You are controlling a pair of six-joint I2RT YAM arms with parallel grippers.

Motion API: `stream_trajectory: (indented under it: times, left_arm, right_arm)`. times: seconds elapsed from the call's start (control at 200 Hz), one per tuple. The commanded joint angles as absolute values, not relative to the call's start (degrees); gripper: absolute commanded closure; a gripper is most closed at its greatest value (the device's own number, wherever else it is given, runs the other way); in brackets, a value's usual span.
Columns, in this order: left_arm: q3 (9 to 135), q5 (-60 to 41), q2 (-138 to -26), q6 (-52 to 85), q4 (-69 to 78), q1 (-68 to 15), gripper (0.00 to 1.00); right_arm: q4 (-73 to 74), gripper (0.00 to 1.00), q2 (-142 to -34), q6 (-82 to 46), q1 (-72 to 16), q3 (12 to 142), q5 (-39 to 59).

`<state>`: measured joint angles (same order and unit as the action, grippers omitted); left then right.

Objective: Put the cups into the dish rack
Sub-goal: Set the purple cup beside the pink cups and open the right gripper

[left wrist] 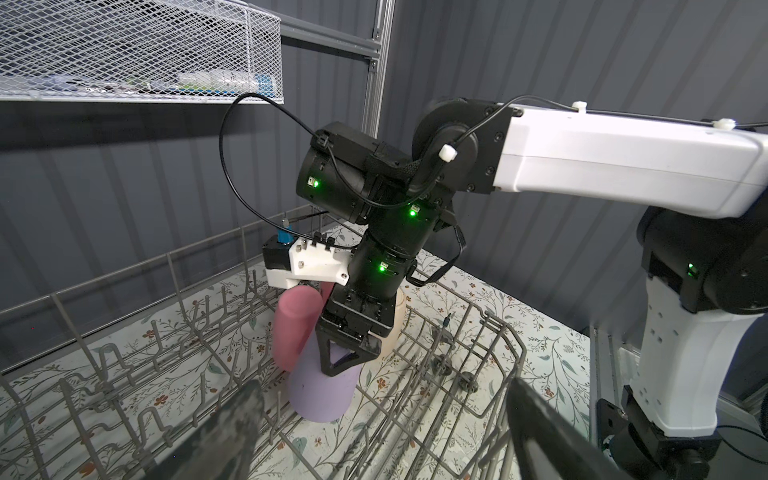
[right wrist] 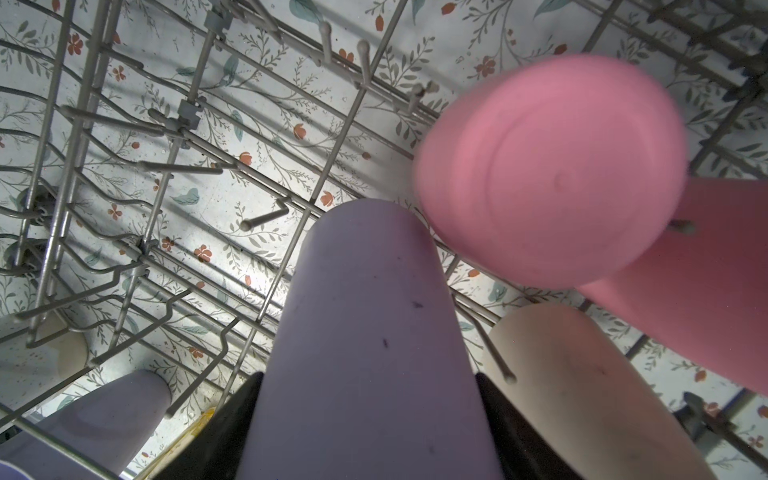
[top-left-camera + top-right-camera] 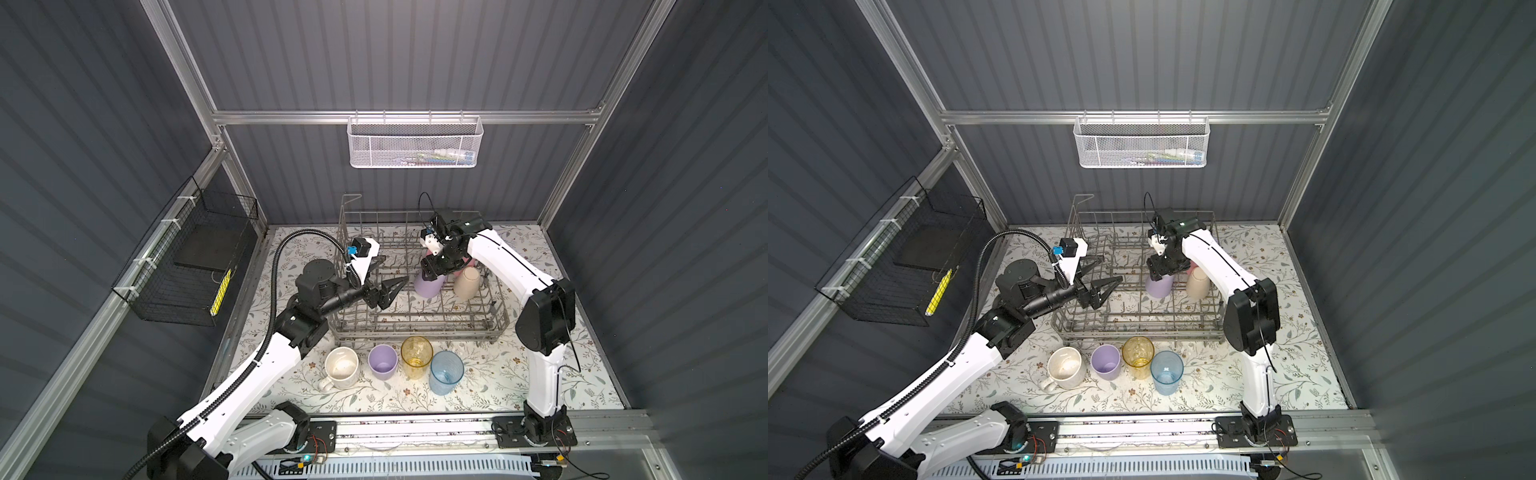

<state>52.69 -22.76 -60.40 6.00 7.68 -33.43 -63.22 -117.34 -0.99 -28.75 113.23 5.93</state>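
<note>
The grey wire dish rack (image 3: 415,332) stands at the back of the floral table. My right gripper (image 3: 432,270) (image 2: 368,415) is shut on an upside-down lilac cup (image 1: 320,390) (image 2: 365,332), whose rim is down at the rack's wires. Beside it in the rack stand two pink cups (image 2: 548,170) (image 2: 706,282) and a beige cup (image 3: 467,282). My left gripper (image 3: 390,272) (image 1: 386,436) hangs open and empty over the rack's left half. In front of the rack stand a cream mug (image 3: 341,366), a lilac cup (image 3: 382,361), a yellow tumbler (image 3: 416,356) and a blue tumbler (image 3: 446,372).
A white mesh basket (image 3: 413,143) hangs on the back rail above the rack. A black wire basket (image 3: 187,262) is fixed to the left wall. Upright tines (image 1: 199,320) fill the rack's left half. The right arm's forearm (image 3: 546,316) leans over the rack's right side.
</note>
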Motion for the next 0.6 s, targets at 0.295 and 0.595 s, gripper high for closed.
stream_trajectory:
  times: [0.295,0.595]
  left_arm:
    - [51.7,-24.2,-60.2,4.6,6.9,-33.4,0.09]
    - [51.6,-24.4,-60.4,4.6,7.0,-33.4,0.09]
  right_arm:
    - [-65.7,0.48,-121.0,-0.3,-30.0,116.8,4.0]
    - [-65.9,0.46,-122.1,-0.7,-30.4,117.0,2.1]
